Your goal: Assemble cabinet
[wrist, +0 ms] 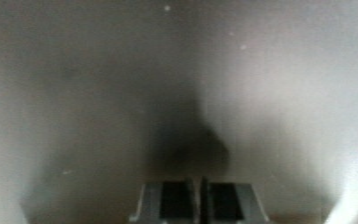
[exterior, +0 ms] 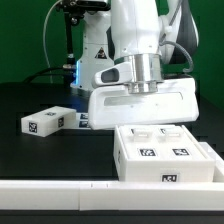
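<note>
My gripper (exterior: pixel 139 88) reaches down behind the white cabinet box, which hides the fingertips in the exterior view. The gripper's wide white hand sits just behind and above the white cabinet box (exterior: pixel 165 152), whose faces carry black-and-white tags. In the wrist view the two dark fingers (wrist: pixel 172 203) stand almost together, with only a thin light strip between them. A blurred white surface (wrist: pixel 87 110) very close to the camera fills the rest of that view. The gripper (wrist: pixel 199 203) looks shut on the box's thin edge.
One small white tagged part lies on the black table at the exterior view's left. A long white bar (exterior: pixel 60 190) runs along the front edge, with the cabinet box against it. The robot base (exterior: pixel 95 60) stands behind.
</note>
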Available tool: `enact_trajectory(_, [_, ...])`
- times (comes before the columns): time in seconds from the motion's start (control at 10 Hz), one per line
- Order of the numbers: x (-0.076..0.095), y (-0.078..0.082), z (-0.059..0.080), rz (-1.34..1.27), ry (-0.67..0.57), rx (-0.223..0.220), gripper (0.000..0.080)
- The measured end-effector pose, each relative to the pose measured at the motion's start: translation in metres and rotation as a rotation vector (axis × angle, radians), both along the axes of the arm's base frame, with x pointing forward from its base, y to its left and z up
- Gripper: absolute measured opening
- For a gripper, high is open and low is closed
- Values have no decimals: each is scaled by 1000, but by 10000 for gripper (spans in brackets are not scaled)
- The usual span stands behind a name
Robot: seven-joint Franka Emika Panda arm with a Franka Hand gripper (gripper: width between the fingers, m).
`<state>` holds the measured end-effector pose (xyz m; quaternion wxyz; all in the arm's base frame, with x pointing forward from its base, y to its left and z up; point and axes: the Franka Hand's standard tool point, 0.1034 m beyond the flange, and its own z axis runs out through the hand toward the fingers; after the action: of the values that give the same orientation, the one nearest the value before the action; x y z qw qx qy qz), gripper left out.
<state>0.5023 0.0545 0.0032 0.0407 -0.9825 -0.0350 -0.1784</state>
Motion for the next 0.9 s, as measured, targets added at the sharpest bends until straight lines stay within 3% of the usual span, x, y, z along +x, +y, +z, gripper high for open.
enact_trajectory(0.1, [0,1,1,2,5,1,3])
enact_trajectory(0.4, [15,28,37,70,66,6,1])
enact_trajectory(0.7, [13,39,46,88,234,25,2])
enact_trajectory(0.9, [9,40,41,70,246,28,2])
